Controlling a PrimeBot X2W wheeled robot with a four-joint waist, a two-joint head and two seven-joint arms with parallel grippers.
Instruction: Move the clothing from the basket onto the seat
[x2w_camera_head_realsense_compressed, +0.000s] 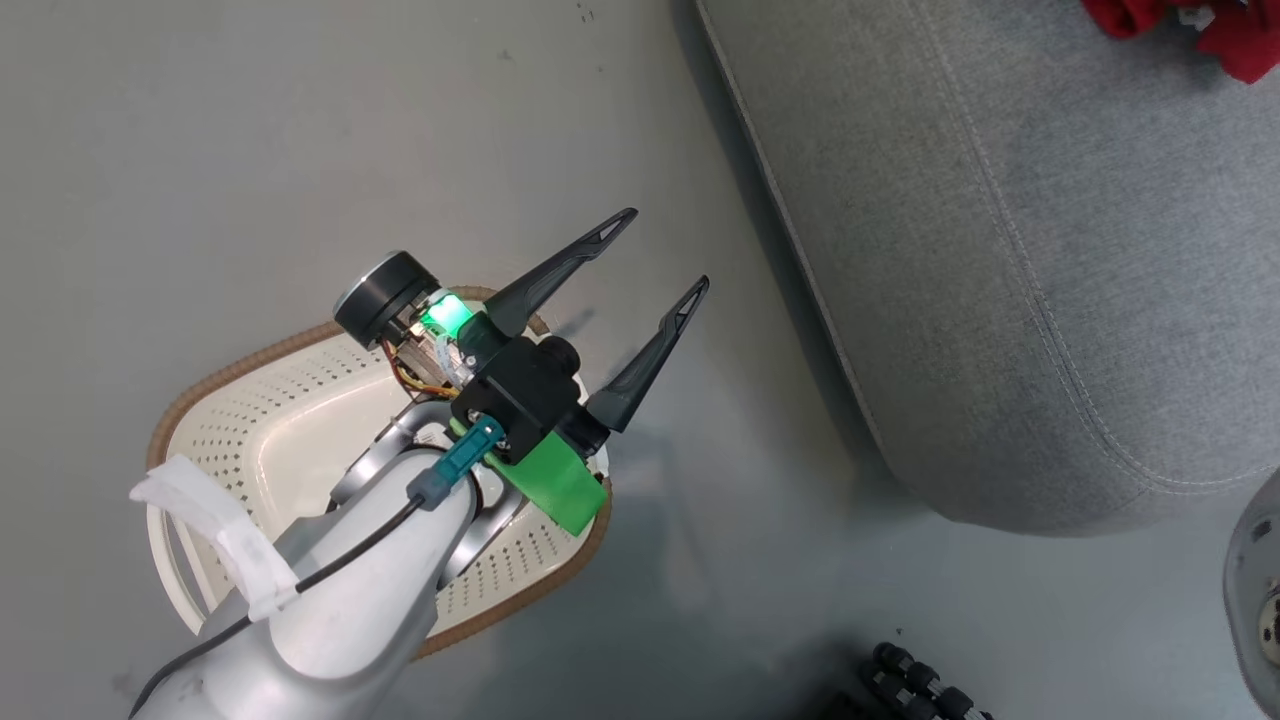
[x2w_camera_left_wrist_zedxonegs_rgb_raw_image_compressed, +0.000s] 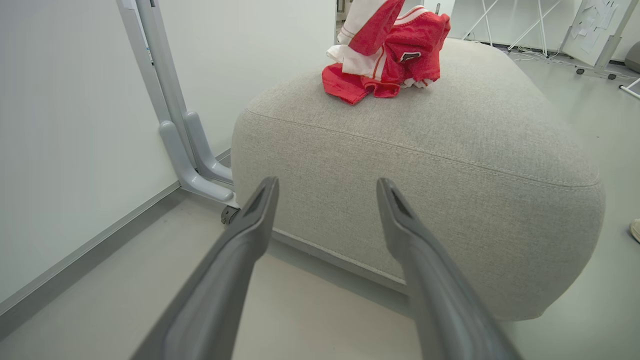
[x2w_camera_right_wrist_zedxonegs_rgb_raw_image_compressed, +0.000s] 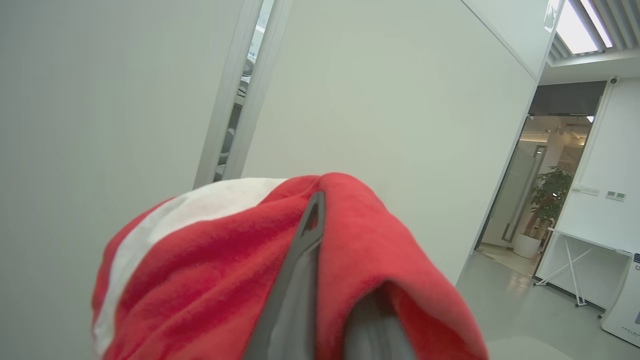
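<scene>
My left gripper (x2w_camera_head_realsense_compressed: 670, 246) stands open over the far rim of the cream basket (x2w_camera_head_realsense_compressed: 250, 365), with nothing between its fingers. The arm hides part of the basket; what shows of its inside is bare plastic. The grey seat (x2w_camera_head_realsense_compressed: 1000, 250) lies to the right, and the left gripper (x2w_camera_left_wrist_zedxonegs_rgb_raw_image_compressed: 327, 182) points at its side. Red and white clothing (x2w_camera_left_wrist_zedxonegs_rgb_raw_image_compressed: 390, 60) is heaped on the seat's top, one piece rising out of the left wrist view. The head view catches the clothing (x2w_camera_head_realsense_compressed: 1230, 35) at its top right corner. My right gripper (x2w_camera_right_wrist_zedxonegs_rgb_raw_image_compressed: 325, 200) is shut, with red clothing (x2w_camera_right_wrist_zedxonegs_rgb_raw_image_compressed: 225, 260) draped over its fingers.
A white partition wall on a grey metal foot (x2w_camera_left_wrist_zedxonegs_rgb_raw_image_compressed: 185, 150) stands just left of the seat. A black ribbed object (x2w_camera_head_realsense_compressed: 920, 690) lies on the floor at the bottom of the head view. A shoe tip (x2w_camera_left_wrist_zedxonegs_rgb_raw_image_compressed: 635, 230) shows beyond the seat. A doorway with a plant (x2w_camera_right_wrist_zedxonegs_rgb_raw_image_compressed: 550, 200) is off to the right.
</scene>
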